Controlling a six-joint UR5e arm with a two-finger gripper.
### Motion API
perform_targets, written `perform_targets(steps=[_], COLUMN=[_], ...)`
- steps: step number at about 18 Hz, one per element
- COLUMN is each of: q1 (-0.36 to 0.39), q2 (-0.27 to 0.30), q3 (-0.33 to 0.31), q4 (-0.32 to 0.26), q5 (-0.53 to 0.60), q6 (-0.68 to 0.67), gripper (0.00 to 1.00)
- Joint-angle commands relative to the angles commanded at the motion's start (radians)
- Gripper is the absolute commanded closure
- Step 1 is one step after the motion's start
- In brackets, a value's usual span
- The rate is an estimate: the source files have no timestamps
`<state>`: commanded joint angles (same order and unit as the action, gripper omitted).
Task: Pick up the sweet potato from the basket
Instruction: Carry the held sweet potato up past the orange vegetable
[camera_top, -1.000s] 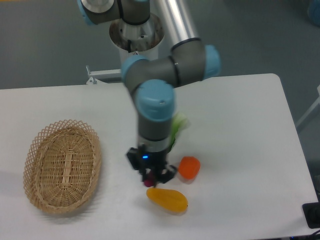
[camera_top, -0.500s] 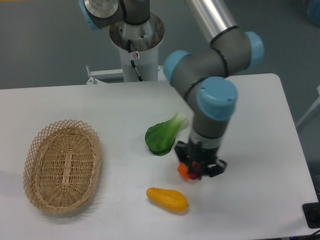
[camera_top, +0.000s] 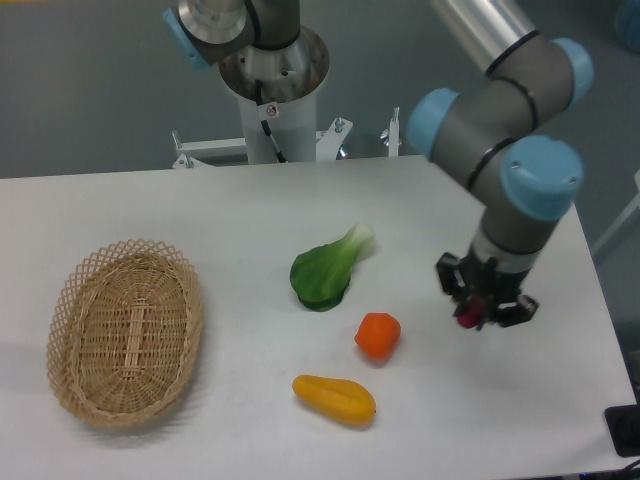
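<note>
**Sweet potato held over the table, far from the basket**

The gripper (camera_top: 483, 310) is clamped on the sweet potato (camera_top: 467, 319), only a small magenta part shows between the fingers. It is at the right side of the table (camera_top: 230, 210), well apart from the basket (camera_top: 125, 331) at the left. Between them lie a green leafy vegetable (camera_top: 325, 270), an orange vegetable (camera_top: 378, 335) and a yellow vegetable (camera_top: 334, 398).

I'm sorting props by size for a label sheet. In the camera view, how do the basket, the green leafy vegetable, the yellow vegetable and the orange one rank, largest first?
1. basket, clearly largest
2. green leafy vegetable and yellow vegetable, too alike to separate
3. orange vegetable, smallest
</note>
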<state>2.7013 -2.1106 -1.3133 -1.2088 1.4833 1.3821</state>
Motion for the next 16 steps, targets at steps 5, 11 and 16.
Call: perform_targets(steps=[5, 11, 16], q1=[-0.001, -0.011, -0.011], q2=[-0.025, -0.038, -0.045], q3=[0.032, 0.069, 0.075], q4=[0.008, 0.006, 0.006], q5=[0.046, 0.054, 0.055], q6=[0.009, 0.011, 0.011], gripper=[0.86, 0.85, 0.85])
